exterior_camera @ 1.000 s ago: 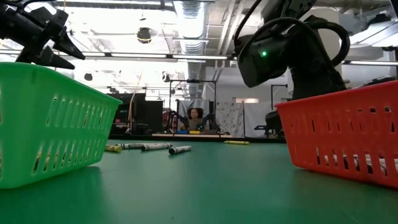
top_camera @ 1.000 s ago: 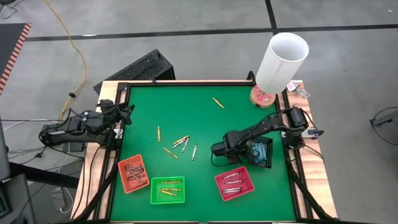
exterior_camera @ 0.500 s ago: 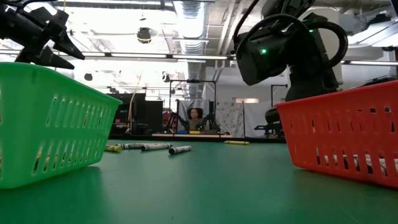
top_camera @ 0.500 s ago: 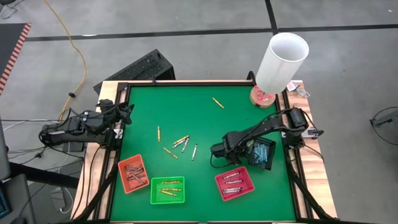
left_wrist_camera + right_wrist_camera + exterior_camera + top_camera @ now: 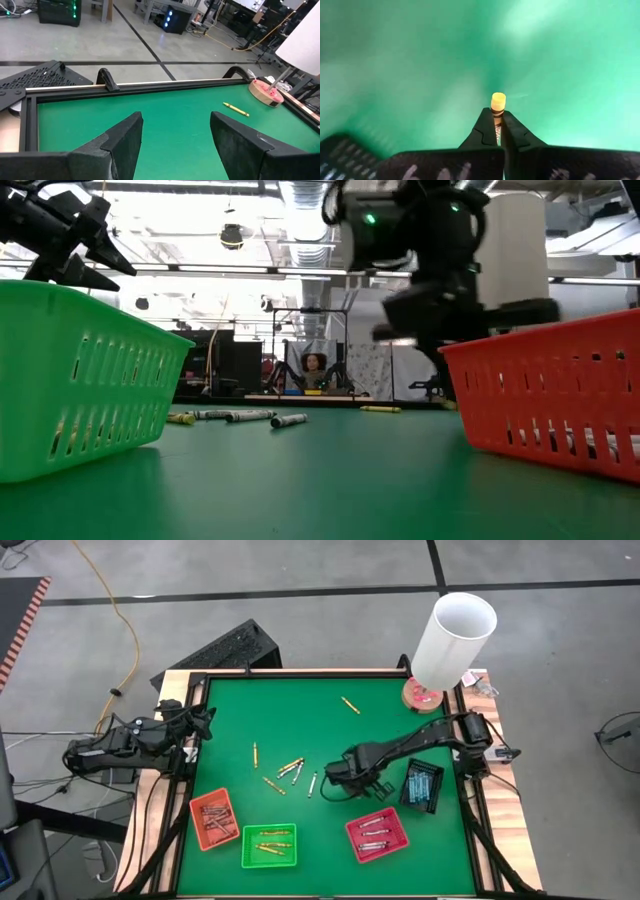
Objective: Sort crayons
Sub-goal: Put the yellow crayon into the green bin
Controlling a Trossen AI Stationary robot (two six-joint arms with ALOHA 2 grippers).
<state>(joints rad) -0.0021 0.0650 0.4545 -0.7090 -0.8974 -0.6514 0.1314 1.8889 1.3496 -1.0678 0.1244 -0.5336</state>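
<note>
Green felt [image 5: 400,730] covers the table under me, and my right pincer [image 5: 498,131] hangs just above it, its two dark fingers [image 5: 481,131] pressed together on a yellow-tipped crayon [image 5: 497,101]; only the tip and a bit of the wrapper show, the rest is hidden between the fingers. From above, that pincer [image 5: 336,778] sits near the middle of the table, and the crayon cannot be made out there. Just beside it, toward my left arm, a loose bunch of crayons [image 5: 291,768] lies on the felt, too small to tell each colour; one more yellow crayon [image 5: 350,705] lies well apart, farther out toward the white cylinder [image 5: 452,637] at the far corner. Behind the pincer, on my right arm's side, stands the black tray [image 5: 421,786] with pale sticks in it; nearer the front edge are the red tray [image 5: 378,834], the green tray [image 5: 269,845] and the orange tray [image 5: 214,819], each holding crayons. At table height the green tray and red tray walls only partly hide what is in them. My left pincer [image 5: 175,137] waits spread wide at the table's left edge, holding nothing.
</note>
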